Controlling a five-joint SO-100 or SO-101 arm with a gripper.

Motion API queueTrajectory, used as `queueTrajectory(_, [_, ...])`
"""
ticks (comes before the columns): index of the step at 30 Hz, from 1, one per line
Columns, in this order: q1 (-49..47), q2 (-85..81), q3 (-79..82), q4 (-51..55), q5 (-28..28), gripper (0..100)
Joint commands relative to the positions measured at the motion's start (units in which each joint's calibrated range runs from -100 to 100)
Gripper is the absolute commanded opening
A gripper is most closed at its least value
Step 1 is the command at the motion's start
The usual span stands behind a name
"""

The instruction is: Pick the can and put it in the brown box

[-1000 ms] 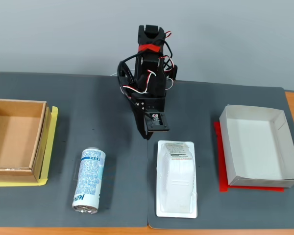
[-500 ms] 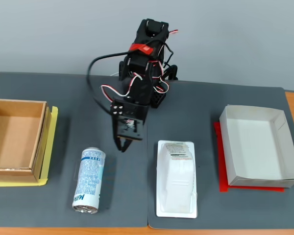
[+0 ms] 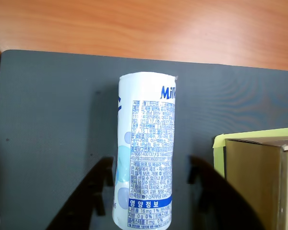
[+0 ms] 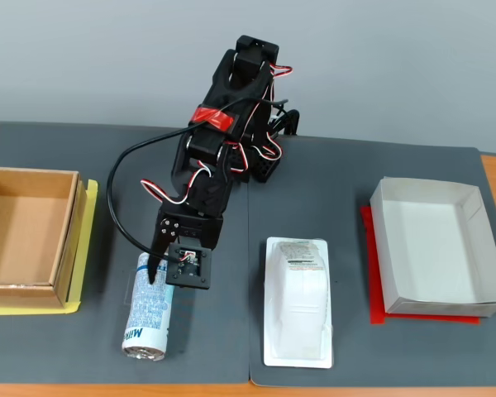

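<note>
The can (image 4: pixel 150 319) lies on its side on the dark grey mat, white with blue print, one silver end toward the front edge. My gripper (image 4: pixel 167 279) hangs over the can's far end, open. In the wrist view the can (image 3: pixel 146 139) runs lengthwise between my two dark fingers (image 3: pixel 100 189), one on each side, and neither visibly touches it. The brown box (image 4: pixel 69 238) stands at the left on a yellow sheet, nothing inside. In the wrist view the brown box (image 3: pixel 259 163) shows as a corner at the right edge.
A white plastic blister package (image 4: pixel 298 302) lies right of the can. A white paper box (image 4: pixel 471 240) sits on a red sheet at the far right. Bare wooden table (image 3: pixel 149 24) runs past the mat's front edge. The arm's cable (image 4: pixel 116 207) loops out to the left.
The arm swung left from the mat's middle and stretched forward, bringing the gripper from beside the blister package to over the can. The can and both boxes have not moved.
</note>
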Motion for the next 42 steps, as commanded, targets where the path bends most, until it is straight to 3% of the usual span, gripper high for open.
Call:
queueTrajectory(1, [0.2,0.3,-2.5,0.5,0.5,29])
queueTrajectory(11, [1.0,4.5,-2.7,6.0,2.1,47])
queueTrajectory(42, [1.5,17.9,-3.0,-4.4,0.2,47])
